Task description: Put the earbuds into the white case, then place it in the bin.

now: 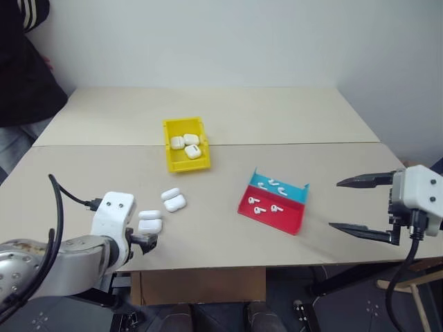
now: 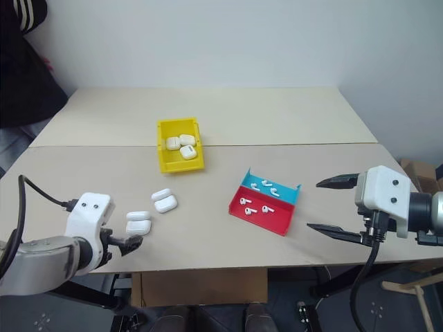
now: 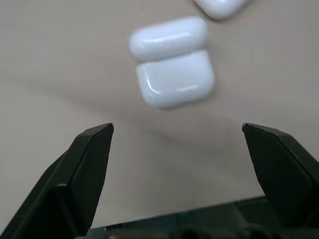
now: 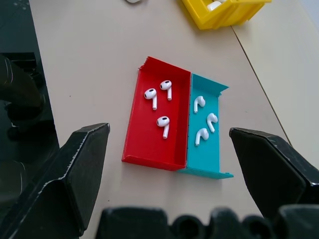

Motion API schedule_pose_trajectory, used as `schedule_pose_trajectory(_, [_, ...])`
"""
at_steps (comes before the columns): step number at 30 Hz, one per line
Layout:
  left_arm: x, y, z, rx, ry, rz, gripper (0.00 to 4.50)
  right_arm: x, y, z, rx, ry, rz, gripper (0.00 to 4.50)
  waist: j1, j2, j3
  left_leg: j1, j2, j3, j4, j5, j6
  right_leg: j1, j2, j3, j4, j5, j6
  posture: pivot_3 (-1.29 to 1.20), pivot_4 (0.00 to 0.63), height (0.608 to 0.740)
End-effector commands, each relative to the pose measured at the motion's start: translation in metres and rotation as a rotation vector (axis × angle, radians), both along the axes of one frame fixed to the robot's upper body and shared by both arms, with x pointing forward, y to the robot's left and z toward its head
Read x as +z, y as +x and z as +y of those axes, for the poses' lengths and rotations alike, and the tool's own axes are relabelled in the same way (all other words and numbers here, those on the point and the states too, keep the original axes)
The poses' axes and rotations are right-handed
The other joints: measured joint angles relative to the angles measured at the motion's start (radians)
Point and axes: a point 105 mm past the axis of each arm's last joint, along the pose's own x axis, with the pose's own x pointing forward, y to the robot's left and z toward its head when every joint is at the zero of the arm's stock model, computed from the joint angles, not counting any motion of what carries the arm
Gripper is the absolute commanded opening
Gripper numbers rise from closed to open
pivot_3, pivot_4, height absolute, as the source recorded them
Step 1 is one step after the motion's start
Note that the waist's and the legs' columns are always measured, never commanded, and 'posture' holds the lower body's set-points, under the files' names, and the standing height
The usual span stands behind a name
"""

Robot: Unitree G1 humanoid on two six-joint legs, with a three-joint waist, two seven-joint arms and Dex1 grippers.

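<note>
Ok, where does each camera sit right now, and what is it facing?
Left and right eye views: on the head, looking forward and down over the table; both arms show, left pincer and right pincer open.
Left wrist view: along the left pincer's fingers at an open white case.
Right wrist view: along the right pincer's fingers at the red-and-blue tray of earbuds.
Shared: right wrist and head views both catch the yellow bin.
</note>
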Motion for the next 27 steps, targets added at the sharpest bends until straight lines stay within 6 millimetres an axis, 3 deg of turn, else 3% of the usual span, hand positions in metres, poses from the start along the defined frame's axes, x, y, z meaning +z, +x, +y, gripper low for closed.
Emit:
schedule_pose_trajectory(1, [-0.002,0.007,-0.004,0.078,-0.018,-0.009,4.5,0.008,-0.003,-0.003,-0.015,-0.01,-0.015,4.47,0.006,0.0,0.0,-0.001,0.0,0.0,0.0,0.0,0.0,0.0,0.0,0.0,0.0,0.0,0.0,0.0,0.15,0.74])
schedule_pose_trajectory(3, [-0.001,0.01,-0.003,0.095,0.036,-0.013,4.5,0.009,-0.003,-0.005,-0.016,-0.015,-0.016,4.47,0.007,-0.002,0.0,-0.001,0.0,0.0,0.001,0.0,0.0,0.0,0.0,0.0,0.0,0.001,0.0,0.0,0.15,0.74])
schedule_pose_trajectory(7, [-0.006,0.015,-0.014,0.113,-0.025,0.001,4.5,0.01,-0.004,-0.009,-0.025,-0.021,-0.019,4.47,0.009,-0.002,0.0,-0.001,0.0,0.0,0.001,0.0,-0.001,0.001,0.0,0.0,-0.001,0.001,0.001,0.0,0.15,0.74])
schedule_pose_trajectory(17, [-0.009,0.026,-0.02,0.164,-0.028,0.017,4.5,0.003,-0.008,-0.011,-0.046,-0.014,-0.001,4.47,0.009,-0.003,0.0,0.0,-0.001,-0.002,0.001,0.003,-0.006,0.003,0.001,0.0,-0.001,0.002,0.003,0.0,0.15,0.74])
schedule_pose_trajectory(27, [-0.014,0.031,-0.012,0.168,0.018,0.052,4.5,-0.001,-0.012,-0.011,-0.061,-0.01,0.007,4.47,0.008,-0.003,0.0,0.0,-0.001,-0.002,0.001,0.004,-0.006,0.003,0.0,-0.001,-0.002,0.002,0.003,0.0,0.15,0.74])
